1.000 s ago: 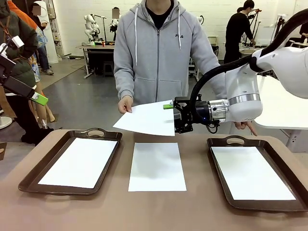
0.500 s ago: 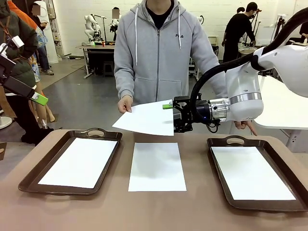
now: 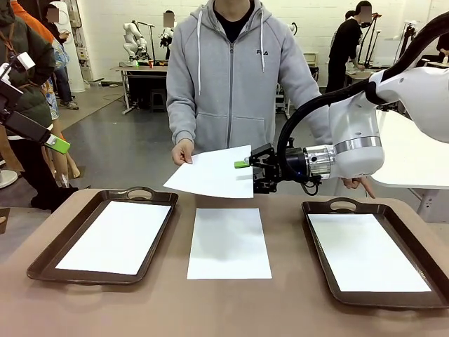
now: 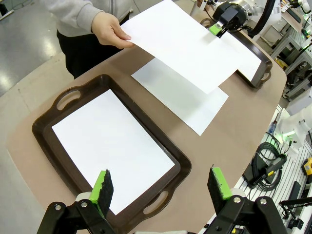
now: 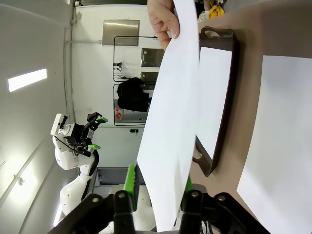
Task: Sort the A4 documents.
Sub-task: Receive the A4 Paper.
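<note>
The right gripper [image 3: 246, 176] sits side-on at the near edge of the held sheet [image 3: 214, 174], and there's the change. Its upper green pad [image 3: 241, 164] has dropped closer to the paper than half a second ago, so the jaws are narrowing. In the right wrist view the sheet's edge runs up between the two fingers, with a sliver of space on one side. The jaws are partly open and bracket the paper, and no firm pinch shows.

The person's hand [image 3: 182, 152] pinches the corner farthest from that gripper, same spot as before, and the sheet hangs level in the air where it was.

Directly under the gripper's fingertips the middle sheet [image 3: 229, 242] lies flat on the table [image 3: 287, 302], unmoved. Back along the wrist side and lower down, the right tray [image 3: 317, 242] holds its own sheet [image 3: 366, 251].

Past the held sheet's far end, the left tray [image 3: 151, 242] carries another sheet [image 3: 116, 236]. The left gripper [image 4: 161, 183] hangs above that tray with its fingers spread wide and nothing between them, same as before.
</note>
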Controlling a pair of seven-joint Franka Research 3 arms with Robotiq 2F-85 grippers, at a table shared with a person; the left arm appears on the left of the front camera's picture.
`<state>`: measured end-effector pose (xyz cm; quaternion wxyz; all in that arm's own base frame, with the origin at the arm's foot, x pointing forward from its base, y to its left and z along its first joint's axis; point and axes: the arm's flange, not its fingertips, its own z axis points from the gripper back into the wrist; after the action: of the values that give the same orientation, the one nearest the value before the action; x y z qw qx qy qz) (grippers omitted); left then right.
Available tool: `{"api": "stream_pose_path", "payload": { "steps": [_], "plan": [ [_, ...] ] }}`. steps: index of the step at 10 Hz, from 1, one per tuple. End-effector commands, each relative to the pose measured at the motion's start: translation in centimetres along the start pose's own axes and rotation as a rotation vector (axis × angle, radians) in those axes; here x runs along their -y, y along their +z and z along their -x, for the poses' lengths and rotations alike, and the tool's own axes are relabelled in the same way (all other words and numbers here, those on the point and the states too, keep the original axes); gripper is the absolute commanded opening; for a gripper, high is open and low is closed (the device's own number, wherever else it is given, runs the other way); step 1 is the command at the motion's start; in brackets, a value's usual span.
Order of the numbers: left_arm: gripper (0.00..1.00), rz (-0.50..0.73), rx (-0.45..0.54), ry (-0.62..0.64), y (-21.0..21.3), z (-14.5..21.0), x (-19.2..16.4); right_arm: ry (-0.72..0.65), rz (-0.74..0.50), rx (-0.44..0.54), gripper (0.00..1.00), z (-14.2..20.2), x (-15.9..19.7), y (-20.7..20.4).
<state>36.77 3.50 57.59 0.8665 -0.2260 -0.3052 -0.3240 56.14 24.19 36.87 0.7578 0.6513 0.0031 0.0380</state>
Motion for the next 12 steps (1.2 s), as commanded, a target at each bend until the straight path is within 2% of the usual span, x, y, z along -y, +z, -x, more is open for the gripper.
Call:
{"api": "stream_pose_path", "payload": {
  "steps": [1,4,11,12],
  "plan": [
    [1.00,-0.005,-0.002,0.001,-0.01,-0.01,0.07,-0.010,0.007,-0.013,0.28,0.50,0.16,0.16],
    [1.00,-0.005,-0.002,0.001,-0.01,-0.01,0.07,-0.021,0.003,-0.016,0.02,0.45,0.25,0.12],
    [1.00,-0.005,-0.002,0.001,-0.01,-0.01,0.07,-0.037,-0.004,-0.034,0.00,0.43,0.56,0.15],
    [1.00,-0.005,-0.002,0.001,-0.01,-0.01,0.07,-0.040,-0.039,-0.104,0.00,0.41,0.41,0.06]
  ]
}}
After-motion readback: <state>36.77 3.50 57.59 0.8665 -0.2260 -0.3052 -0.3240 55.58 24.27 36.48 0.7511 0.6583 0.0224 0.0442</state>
